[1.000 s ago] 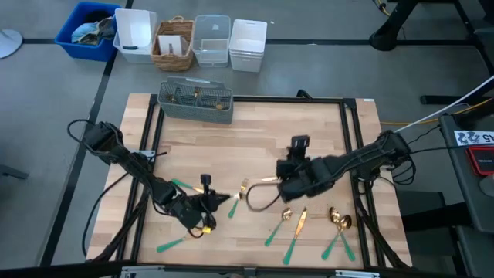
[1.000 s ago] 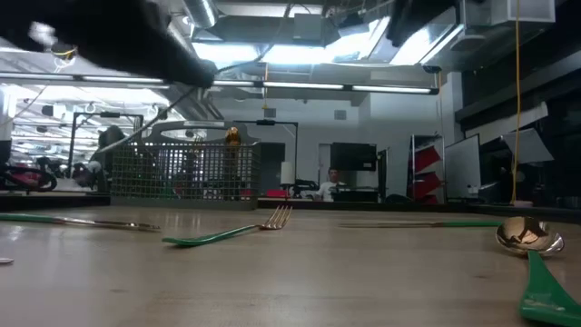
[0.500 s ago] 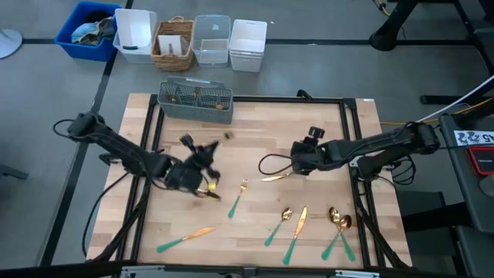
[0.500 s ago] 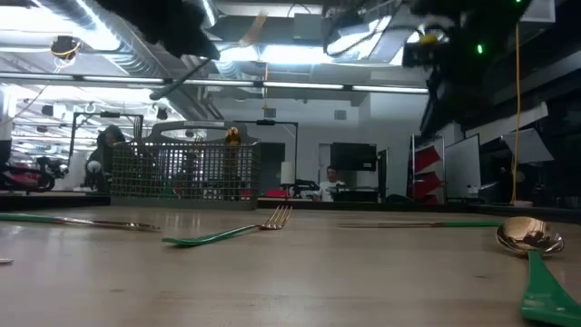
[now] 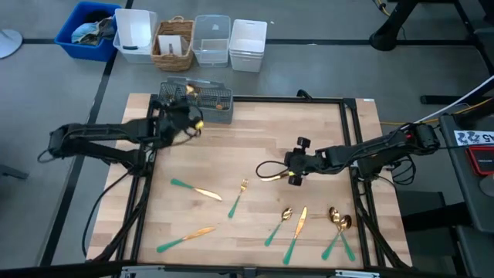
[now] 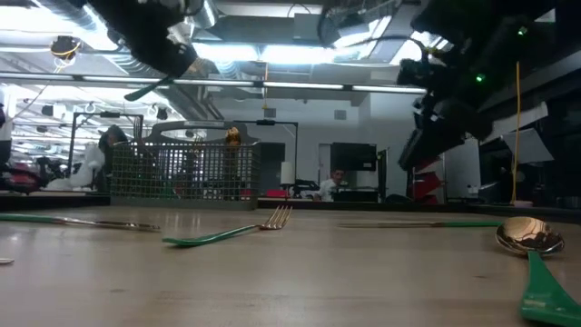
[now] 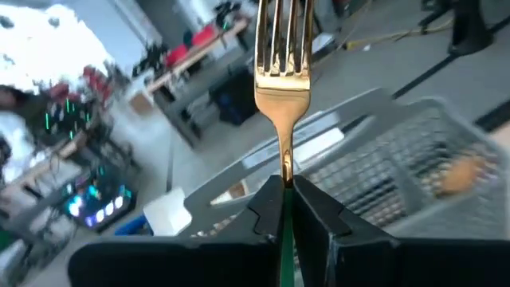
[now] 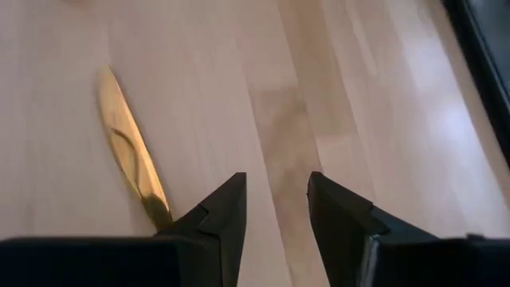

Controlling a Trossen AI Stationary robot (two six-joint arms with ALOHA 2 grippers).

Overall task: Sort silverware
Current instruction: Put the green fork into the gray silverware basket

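Moved: our left gripper point(image 7: 284, 209), jaws clamped on a fork point(image 7: 282, 76), has swung over to the caddy point(image 5: 196, 100).
Right gripper point(image 8: 275, 209): jaws open, right of caddy.
Risk: we judge the pinched handle could twist, missing its compartment.

No text, label, brand or number can be read with any confidence in these views. The only lettering in sight is a white tag point(image 5: 472, 137) with dark characters, at about three o'clock off the table's right edge in the high view, and its marks are too small to make out.
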